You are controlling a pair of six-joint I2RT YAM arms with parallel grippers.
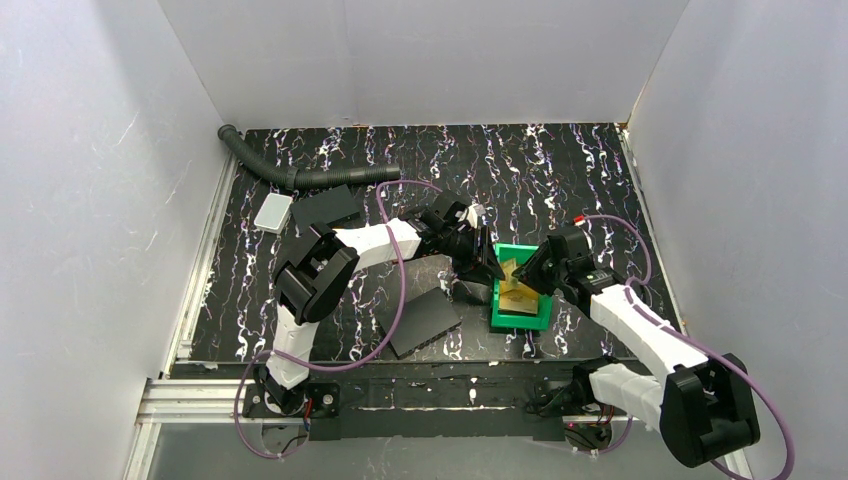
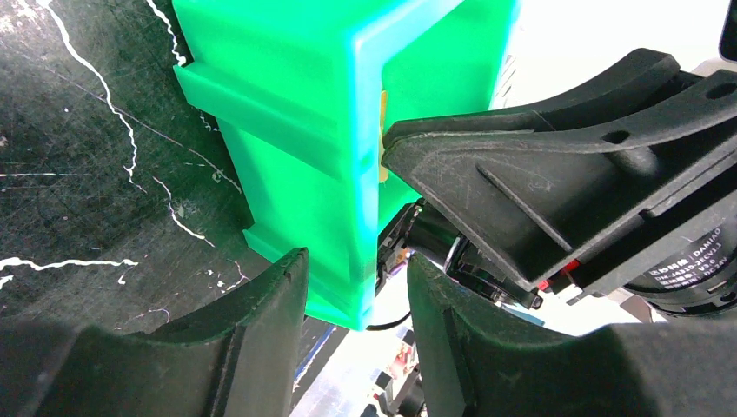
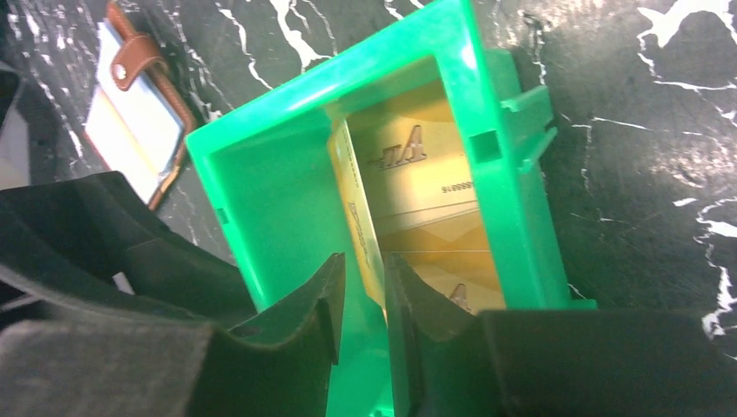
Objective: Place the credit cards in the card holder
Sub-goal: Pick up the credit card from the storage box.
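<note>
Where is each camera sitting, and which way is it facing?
Top external: above and behind the arms, looking down at the table; both arms show, with the left gripper and right gripper at the green bin.
Left wrist: on the left arm, facing the bin's outer wall, its own fingers either side.
Right wrist: on the right arm, looking into the bin at the credit cards, with the card holder beside it; its own fingers show.
Both wrist views share the bin.
</note>
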